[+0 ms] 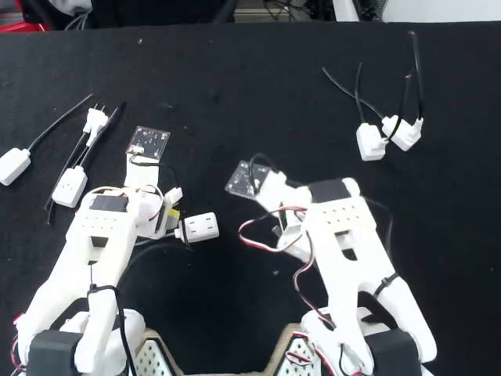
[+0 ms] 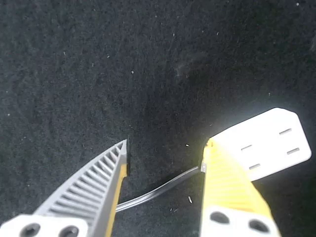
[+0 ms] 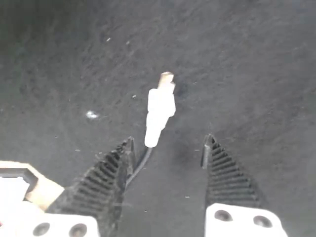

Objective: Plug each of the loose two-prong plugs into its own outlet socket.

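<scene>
A white outlet socket (image 1: 197, 226) lies on the black table just right of my left gripper (image 1: 172, 213). In the left wrist view the socket (image 2: 269, 140) rests against the outer side of the yellow finger (image 2: 229, 182). My left gripper (image 2: 165, 145) is open, and only a thin black cable (image 2: 158, 190) crosses between its fingers. My right gripper (image 3: 169, 140) is open too. A small white two-prong plug (image 3: 159, 111) lies on the table just beyond its tips, prongs pointing away, and its black cable runs under one finger (image 3: 106, 177).
At the far left lie a loose two-prong plug (image 1: 95, 119) and two white sockets (image 1: 70, 186) (image 1: 13, 164) with black cables. At the far right two white connector blocks (image 1: 370, 141) (image 1: 403, 131) sit together with cables trailing back. The right arm (image 1: 344, 235) covers the table's middle.
</scene>
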You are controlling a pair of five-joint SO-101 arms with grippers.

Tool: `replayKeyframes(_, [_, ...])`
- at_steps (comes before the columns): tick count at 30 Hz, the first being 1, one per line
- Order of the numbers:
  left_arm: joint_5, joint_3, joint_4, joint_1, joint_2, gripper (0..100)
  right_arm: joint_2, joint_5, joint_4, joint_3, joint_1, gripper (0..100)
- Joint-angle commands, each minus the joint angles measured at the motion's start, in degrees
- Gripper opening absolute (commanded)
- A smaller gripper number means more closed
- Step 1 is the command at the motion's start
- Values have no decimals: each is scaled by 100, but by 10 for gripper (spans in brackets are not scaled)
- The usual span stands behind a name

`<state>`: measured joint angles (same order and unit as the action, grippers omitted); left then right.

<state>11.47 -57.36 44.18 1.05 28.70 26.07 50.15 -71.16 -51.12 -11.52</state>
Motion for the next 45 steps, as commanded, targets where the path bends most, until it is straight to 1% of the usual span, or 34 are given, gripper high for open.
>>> replayKeyframes(1, [-62,215,-53,-75,62,241,84,-26,800,-497,79,213])
replayKeyframes(3, [-62,215,-53,-75,62,241,84,-290,1433,-866,70,214])
replayKeyframes(6, [-62,207,-53,-75,62,241,84,-413,2040,-1209,70,213])
replayKeyframes(11, [-62,207,-53,-75,70,241,66,-396,2470,-1420,70,211])
replayKeyframes(15, [-62,207,-53,-75,70,241,-356,-387,2690,-1393,79,210])
replayKeyframes(16, [-62,207,-53,-75,70,241,-479,-387,2778,-1367,88,194])
replayKeyframes(17, [-62,207,-53,-75,70,241,-576,-404,2804,-1288,105,158])
replayKeyframes(19, [-62,207,-53,-75,70,241,-681,-431,2796,-1103,114,30])
replayKeyframes(20, [-62,198,-53,-75,70,241,-664,-440,2743,-1024,114,5])
replayKeyframes(21, [-62,198,-44,-75,70,241,-602,-440,2585,-936,132,31])
replayKeyframes(23, [-62,198,-44,-75,70,241,-374,-440,2075,-655,123,9])
replayKeyframes(27, [-62,233,-44,-75,70,241,347,-826,914,13,88,11])
replayKeyframes(30, [-62,242,-44,-75,70,241,760,-1169,809,189,-158,11])
replayKeyframes(33, [-246,268,0,-13,97,241,866,-1697,1310,180,-747,11])
replayKeyframes(36, [-695,391,220,242,404,241,664,-2426,2251,57,-1371,11])
replayKeyframes(41, [-1222,171,352,611,1486,241,-84,-3376,4158,-330,-2013,11])
replayKeyframes(43, [-1371,-57,246,681,1934,241,-312,-3763,4668,-470,-2233,11])
replayKeyframes(45, [-1512,-321,70,681,2347,241,-391,-4000,4905,-576,-2479,11])
